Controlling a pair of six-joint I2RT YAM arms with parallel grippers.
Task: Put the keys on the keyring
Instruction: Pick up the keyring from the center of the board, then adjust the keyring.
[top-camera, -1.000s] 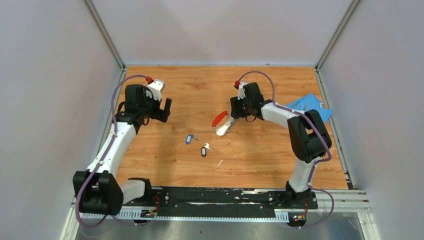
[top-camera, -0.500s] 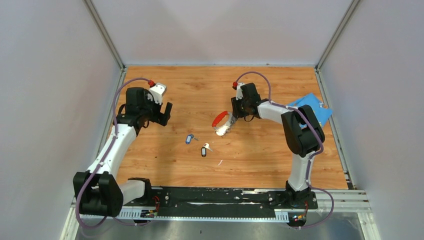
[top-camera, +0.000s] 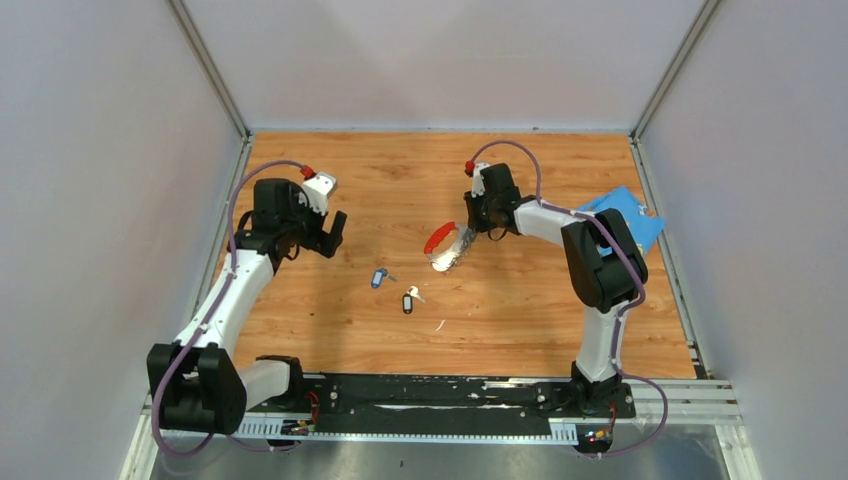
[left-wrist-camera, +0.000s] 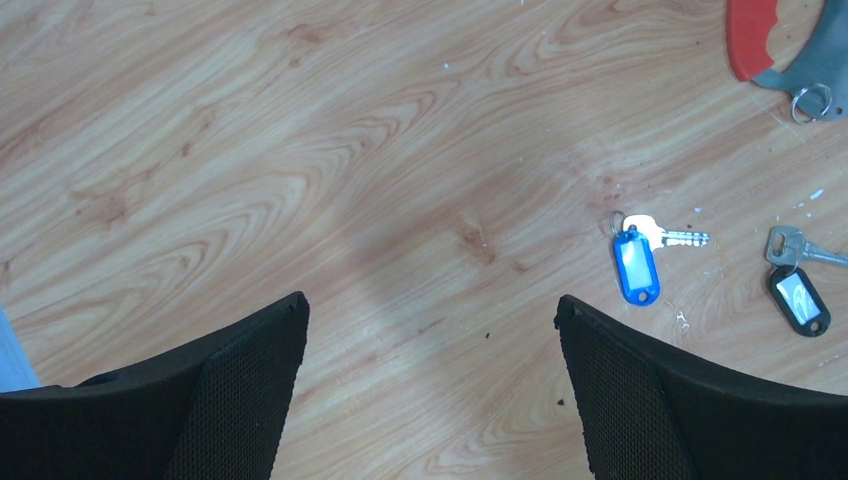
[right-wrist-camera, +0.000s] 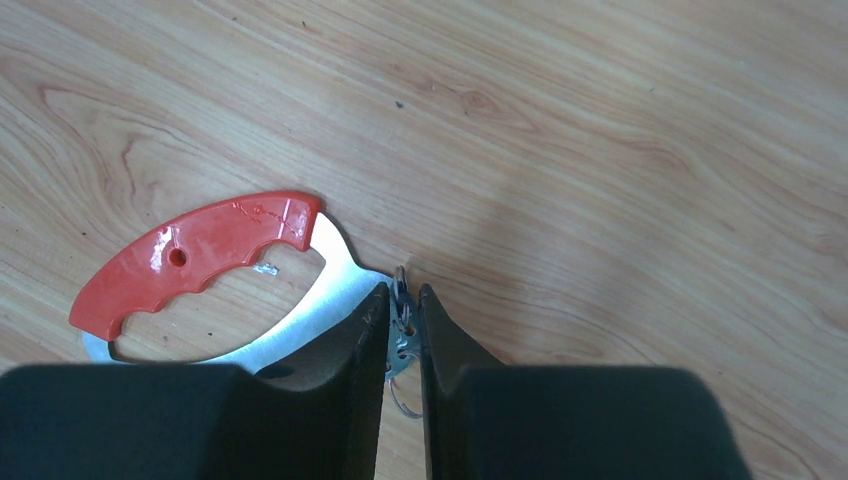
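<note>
Right fingers (right-wrist-camera: 376, 322) pinch the keyring's (right-wrist-camera: 200, 248) metal ring (right-wrist-camera: 402, 316); grip squarely before lifting. Left fingers (left-wrist-camera: 268, 345) hang wide open, empty.

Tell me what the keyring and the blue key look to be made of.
On the keyring, the red grip looks like glossy moulded plastic, going by its sheen; the curved grey band looks like brushed metal. The blue key has a glossy, likely plastic head with a pale window, and a bright silvery metal blade.
</note>
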